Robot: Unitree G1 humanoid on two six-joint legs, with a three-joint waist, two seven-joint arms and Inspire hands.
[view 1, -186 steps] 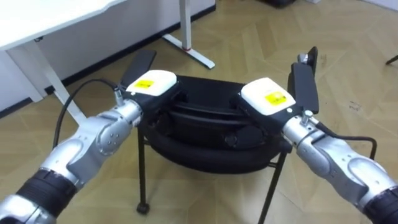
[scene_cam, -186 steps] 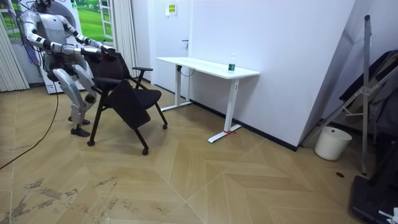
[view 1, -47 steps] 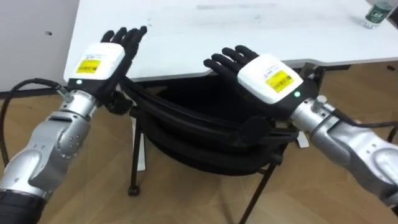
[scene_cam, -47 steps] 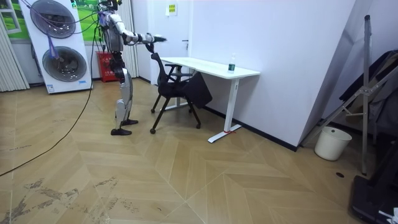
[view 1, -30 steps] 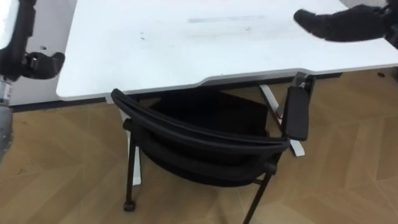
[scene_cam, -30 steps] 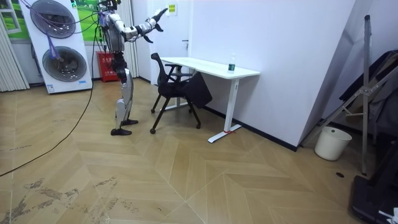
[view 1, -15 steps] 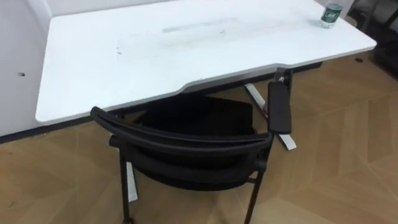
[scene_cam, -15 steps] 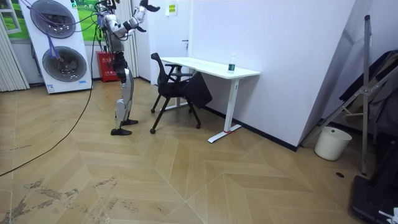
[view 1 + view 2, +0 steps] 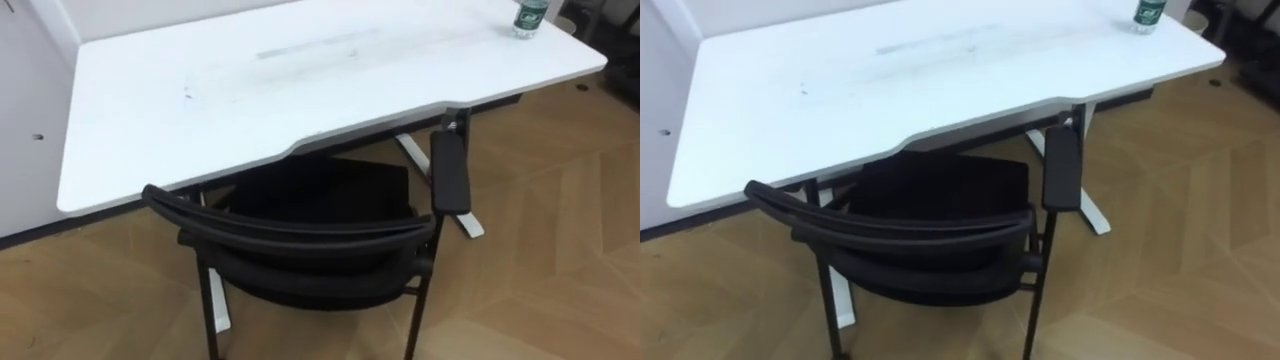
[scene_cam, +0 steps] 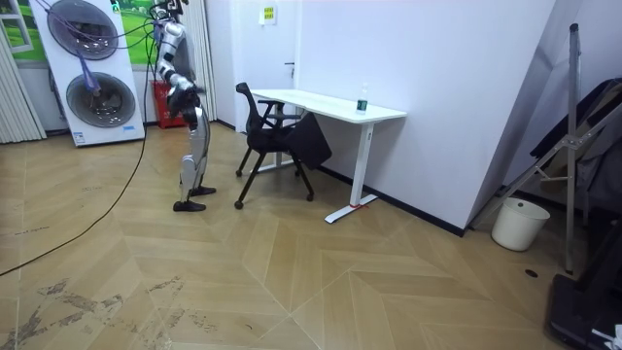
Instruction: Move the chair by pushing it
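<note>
The black chair (image 9: 290,232) stands right below me, its curved backrest nearest and its seat tucked under the white desk (image 9: 300,90). One padded armrest (image 9: 449,172) sticks up at the chair's right side. In the room view I stand upright just behind the chair (image 10: 277,136), on the room view's left, facing the desk (image 10: 326,105). My right arm hangs down at my side, its hand (image 10: 187,93) at hip height and apart from the chair, too small to read.
A green-capped bottle (image 9: 528,18) stands on the desk's far right corner. A white washing machine (image 10: 92,87) and a red box (image 10: 167,105) stand behind me. A white bucket (image 10: 513,224) and a leaning metal frame (image 10: 569,126) are far off on the room view's right.
Both hands lifted off the chair's backrest, rose above my head, left the eye views, and the arms have now come down. The chair has been pushed in under the desk.
</note>
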